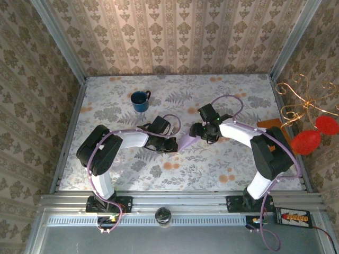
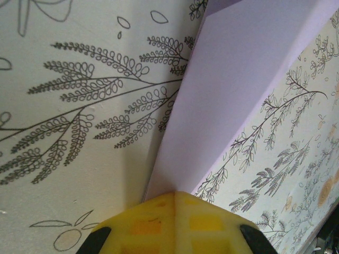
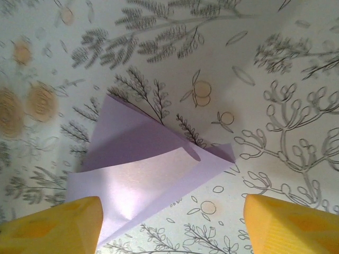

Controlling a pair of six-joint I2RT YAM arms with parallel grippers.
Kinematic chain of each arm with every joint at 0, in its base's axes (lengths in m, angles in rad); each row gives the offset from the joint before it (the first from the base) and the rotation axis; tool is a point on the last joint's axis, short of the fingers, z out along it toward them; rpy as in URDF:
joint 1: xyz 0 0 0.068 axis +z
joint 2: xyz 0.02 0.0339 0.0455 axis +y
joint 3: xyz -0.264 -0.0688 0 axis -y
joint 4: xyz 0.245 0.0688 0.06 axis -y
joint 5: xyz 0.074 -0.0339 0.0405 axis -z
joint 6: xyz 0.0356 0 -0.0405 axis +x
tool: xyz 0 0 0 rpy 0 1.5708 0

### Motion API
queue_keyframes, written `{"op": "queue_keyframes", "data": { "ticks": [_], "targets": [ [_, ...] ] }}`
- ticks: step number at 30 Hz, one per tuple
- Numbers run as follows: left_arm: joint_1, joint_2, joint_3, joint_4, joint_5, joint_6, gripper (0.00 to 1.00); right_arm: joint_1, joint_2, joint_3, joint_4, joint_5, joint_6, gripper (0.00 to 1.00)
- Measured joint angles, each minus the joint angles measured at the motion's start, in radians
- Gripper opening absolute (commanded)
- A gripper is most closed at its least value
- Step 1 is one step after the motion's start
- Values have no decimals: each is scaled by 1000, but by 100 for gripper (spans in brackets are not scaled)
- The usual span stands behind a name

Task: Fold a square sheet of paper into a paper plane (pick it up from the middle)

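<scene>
The square sheet of paper (image 1: 186,142) is pale lilac and lies creased and folded to a point on the flowered table between the two arms. In the left wrist view my left gripper (image 2: 175,194) is shut, its yellow fingertips pinching the near end of the paper (image 2: 238,79), which runs away as a long fold. My left gripper (image 1: 165,143) sits just left of the paper in the top view. My right gripper (image 3: 172,214) is open above the paper's pointed end (image 3: 143,164), with one yellow finger (image 3: 53,227) over its edge and nothing between the jaws. From above, my right gripper (image 1: 204,131) is just right of the paper.
A blue mug (image 1: 140,100) stands at the back left of the table. An orange-brown flat rectangle (image 1: 270,125) lies at the right edge, beside red shapes on gold wire (image 1: 312,135). Metal posts and patterned walls close in the table.
</scene>
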Motion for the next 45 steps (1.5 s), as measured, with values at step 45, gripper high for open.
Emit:
{"op": "queue_keyframes", "data": {
  "ticks": [45],
  "targets": [
    [-8,80,97,48,15,0,12,32,111,64,-42,54,2,47]
  ]
}}
